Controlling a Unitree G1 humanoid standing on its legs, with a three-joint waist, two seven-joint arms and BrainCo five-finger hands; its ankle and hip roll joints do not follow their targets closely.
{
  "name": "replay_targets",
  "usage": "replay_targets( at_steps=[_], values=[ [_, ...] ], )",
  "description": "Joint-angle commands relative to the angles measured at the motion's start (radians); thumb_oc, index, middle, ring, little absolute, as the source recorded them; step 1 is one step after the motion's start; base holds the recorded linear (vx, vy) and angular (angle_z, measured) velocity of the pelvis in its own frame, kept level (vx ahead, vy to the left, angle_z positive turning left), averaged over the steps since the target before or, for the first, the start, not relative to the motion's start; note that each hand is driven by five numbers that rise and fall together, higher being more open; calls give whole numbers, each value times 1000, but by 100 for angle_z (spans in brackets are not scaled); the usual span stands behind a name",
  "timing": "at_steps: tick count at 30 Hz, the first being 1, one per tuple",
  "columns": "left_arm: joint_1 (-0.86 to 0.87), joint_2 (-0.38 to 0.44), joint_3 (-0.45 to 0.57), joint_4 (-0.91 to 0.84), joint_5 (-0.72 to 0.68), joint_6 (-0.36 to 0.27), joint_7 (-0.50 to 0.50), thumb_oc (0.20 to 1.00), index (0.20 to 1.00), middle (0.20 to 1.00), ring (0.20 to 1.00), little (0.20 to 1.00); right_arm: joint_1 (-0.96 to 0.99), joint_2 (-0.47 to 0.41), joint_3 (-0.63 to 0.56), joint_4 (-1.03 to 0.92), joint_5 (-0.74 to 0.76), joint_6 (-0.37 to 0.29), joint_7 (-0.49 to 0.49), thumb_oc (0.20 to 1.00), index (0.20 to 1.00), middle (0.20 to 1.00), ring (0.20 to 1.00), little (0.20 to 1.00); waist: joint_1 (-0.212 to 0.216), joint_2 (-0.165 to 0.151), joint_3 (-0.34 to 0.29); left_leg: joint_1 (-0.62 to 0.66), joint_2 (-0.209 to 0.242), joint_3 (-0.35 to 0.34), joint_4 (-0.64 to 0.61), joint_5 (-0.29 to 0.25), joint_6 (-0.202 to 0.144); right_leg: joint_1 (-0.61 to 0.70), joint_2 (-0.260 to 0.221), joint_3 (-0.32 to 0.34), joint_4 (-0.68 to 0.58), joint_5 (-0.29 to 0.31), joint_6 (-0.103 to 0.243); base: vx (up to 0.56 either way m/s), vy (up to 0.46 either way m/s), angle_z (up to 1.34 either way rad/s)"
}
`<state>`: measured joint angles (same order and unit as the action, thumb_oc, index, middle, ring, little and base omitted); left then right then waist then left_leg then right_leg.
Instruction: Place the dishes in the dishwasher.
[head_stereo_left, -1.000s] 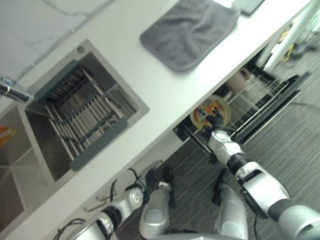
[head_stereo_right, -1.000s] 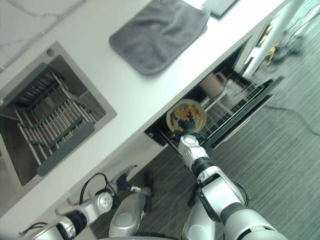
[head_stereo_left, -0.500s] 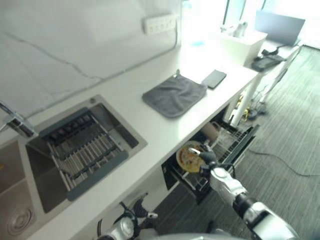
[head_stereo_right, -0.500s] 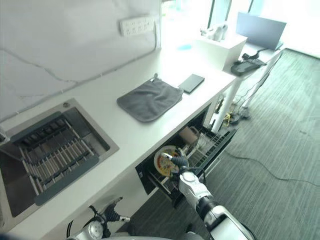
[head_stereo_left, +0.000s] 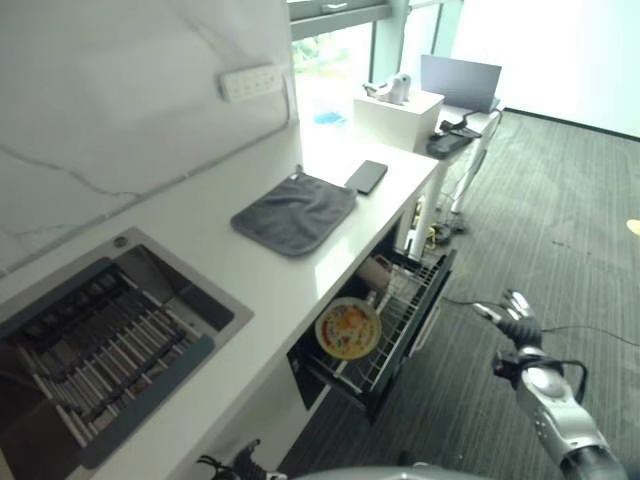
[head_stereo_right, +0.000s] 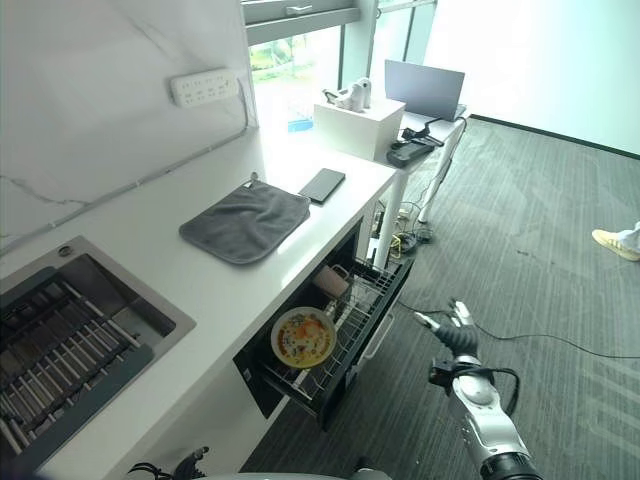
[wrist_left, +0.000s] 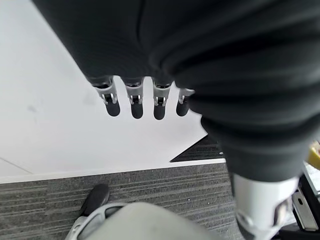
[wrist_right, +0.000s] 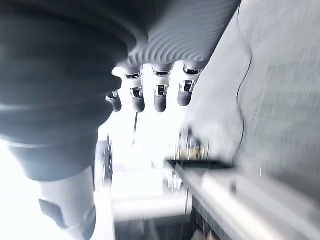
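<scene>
The plate (head_stereo_left: 347, 328) lies face up in the pulled-out dishwasher rack (head_stereo_left: 395, 330) under the counter (head_stereo_left: 270, 275), beside a cup (head_stereo_right: 331, 280). The right hand (head_stereo_left: 512, 314) hovers over the carpet (head_stereo_right: 560, 260), right of the rack and well apart from it, fingers spread and empty. The left wrist view shows the left hand (wrist_left: 150, 102) with straight fingers, holding nothing, near a white panel (wrist_left: 60, 125). On the counter lie a grey cloth (head_stereo_left: 295, 212) and a phone (head_stereo_left: 366, 176); the sink (head_stereo_left: 100, 340) is at the left. A desk (head_stereo_right: 435, 125) with a laptop (head_stereo_right: 425, 90) stands far right.
</scene>
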<state>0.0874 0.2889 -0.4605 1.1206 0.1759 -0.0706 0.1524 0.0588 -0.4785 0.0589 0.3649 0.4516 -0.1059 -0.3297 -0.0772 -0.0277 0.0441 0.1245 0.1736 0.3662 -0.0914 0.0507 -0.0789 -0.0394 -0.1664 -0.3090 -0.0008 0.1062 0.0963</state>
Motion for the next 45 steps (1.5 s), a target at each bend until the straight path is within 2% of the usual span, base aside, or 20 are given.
replay_targets(
  at_steps=[1,3,7,9,10,11,12,13,15,17,19,22,24,26,27,30,34,38,42,45],
  values=[
    [-23,-6,15,15,-21,-4,-30,1000,1000,1000,1000,1000,-55,15,-101,42,34,-118,-55,1000,1000,1000,1000,1000,-13,-22,62,-2,-7,20,10,40,18,120,-12,14,59,-63,31,1,-67,1],
    [-28,-1,7,13,-14,-7,-37,1000,1000,1000,1000,1000,-47,25,-124,83,67,-132,-82,1000,1000,1000,1000,1000,-13,-19,70,-5,-9,17,16,35,25,113,-8,17,82,-78,26,1,-68,-1],
    [-75,21,-44,-4,-47,-22,-82,1000,1000,1000,1000,1000,-56,68,-138,245,201,-210,-59,1000,1000,1000,1000,1000,0,-5,110,-47,-9,-18,79,14,40,73,2,24,178,-130,3,-53,-89,-2],
    [-150,29,-101,-36,-88,-26,-100,1000,1000,1000,1000,1000,-113,92,-129,347,313,-268,-10,1000,1000,1000,1000,1000,21,10,162,-135,1,-51,159,0,43,8,-3,17,258,-166,-16,-288,-100,1],
    [-211,26,-136,-55,-111,-22,-112,1000,1000,1000,1000,1000,-170,109,-117,414,412,-297,46,1000,1000,1000,1000,1000,34,22,202,-192,5,-66,203,-4,41,-30,-8,10,298,-185,-28,-261,-51,15],
    [-228,25,-143,-60,-116,-20,-116,1000,1000,1000,1000,1000,-189,113,-113,432,439,-306,62,1000,1000,1000,1000,1000,39,26,213,-208,6,-70,213,-4,40,-39,-10,7,307,-189,-30,-331,-53,23],
    [-270,19,-167,-73,-129,-13,-130,1000,1000,1000,1000,1000,-241,130,-102,482,554,-307,120,1000,1000,1000,1000,1000,52,37,242,-250,8,-84,242,-4,36,-62,-13,-1,335,-204,-38,-134,-20,24],
    [-280,16,-175,-75,-131,-12,-130,1000,1000,1000,1000,1000,-257,134,-101,504,570,-314,134,1000,1000,1000,1000,1000,55,38,248,-254,4,-99,252,-22,25,-63,-15,10,350,-227,-31,-169,-29,25],
    [-327,7,-212,-97,-113,-4,-132,1000,1000,1000,1000,1000,-333,144,-92,583,664,-313,212,1000,1000,1000,1000,1000,75,55,284,-311,4,-118,299,-24,21,-102,-24,1,409,-252,-43,-127,-18,24],
    [-346,12,-245,-133,-103,12,-129,1000,1000,1000,1000,1000,-393,154,-75,621,740,-292,270,1000,1000,1000,1000,1000,93,68,304,-355,-4,-137,335,-26,20,-134,-31,-5,456,-272,-54,-104,-8,22],
    [-359,32,-274,-186,-97,18,-109,1000,1000,1000,1000,1000,-471,164,-45,656,798,-208,341,1000,1000,1000,1000,1000,117,83,324,-401,-20,-165,376,-32,22,-168,-40,-11,511,-298,-67,-77,-4,17],
    [-367,49,-282,-219,-99,30,-120,1000,1000,1000,1000,1000,-522,173,-31,698,817,-123,416,1000,1000,1000,1000,1000,138,95,332,-419,-34,-185,395,-37,26,-183,-54,-15,543,-308,-70,-17,12,52],
    [-358,67,-283,-242,-82,16,-134,1000,1000,1000,1000,1000,-585,170,-21,749,805,-58,523,1000,1000,1000,1000,1000,168,111,338,-435,-52,-207,410,-39,28,-193,-68,-22,566,-317,-73,-8,40,35],
    [-350,76,-286,-249,-80,3,-137,1000,1000,1000,1000,1000,-609,163,-15,759,787,-28,574,1000,1000,1000,1000,1000,180,118,339,-437,-61,-215,408,-36,29,-194,-73,-26,571,-318,-74,16,64,6],
    [-338,85,-287,-259,-79,-13,-139,1000,1000,1000,1000,1000,-642,154,-5,762,760,-5,636,1000,1000,1000,1000,1000,194,126,341,-434,-72,-223,404,-34,28,-189,-80,-30,572,-320,-74,33,96,6],
    [-322,99,-288,-262,-86,-37,-143,1000,1000,1000,1000,1000,-689,139,20,741,733,10,703,1000,1000,1000,1000,1000,209,136,342,-424,-86,-232,390,-30,31,-182,-90,-37,569,-319,-72,34,87,10],
    [-299,112,-283,-257,-80,-62,-146,1000,1000,1000,1000,1000,-760,126,71,659,729,17,719,1000,1000,1000,1000,1000,230,138,343,-416,-100,-239,372,-23,34,-181,-101,-48,566,-315,-65,32,79,17],
    [-266,123,-254,-236,-120,-92,-148,1000,1000,1000,1000,1000,-806,130,145,518,723,39,685,1000,1000,1000,1000,1000,247,130,346,-401,-103,-239,344,-8,36,-169,-108,-62,547,-300,-55,72,86,7],
    [-232,120,-223,-205,-111,-136,-143,1000,1000,1000,1000,1000,-861,145,226,405,627,57,637,1000,1000,1000,1000,1000,279,118,344,-382,-100,-242,305,11,38,-145,-110,-84,505,-277,-46,91,91,13],
    [-226,129,-225,-212,-109,-143,-146,1000,1000,1000,1000,1000,-907,132,253,408,588,58,619,1000,1000,1000,1000,1000,299,114,342,-380,-104,-252,292,16,40,-136,-112,-93,491,-271,-42,106,94,7]
  ],
)
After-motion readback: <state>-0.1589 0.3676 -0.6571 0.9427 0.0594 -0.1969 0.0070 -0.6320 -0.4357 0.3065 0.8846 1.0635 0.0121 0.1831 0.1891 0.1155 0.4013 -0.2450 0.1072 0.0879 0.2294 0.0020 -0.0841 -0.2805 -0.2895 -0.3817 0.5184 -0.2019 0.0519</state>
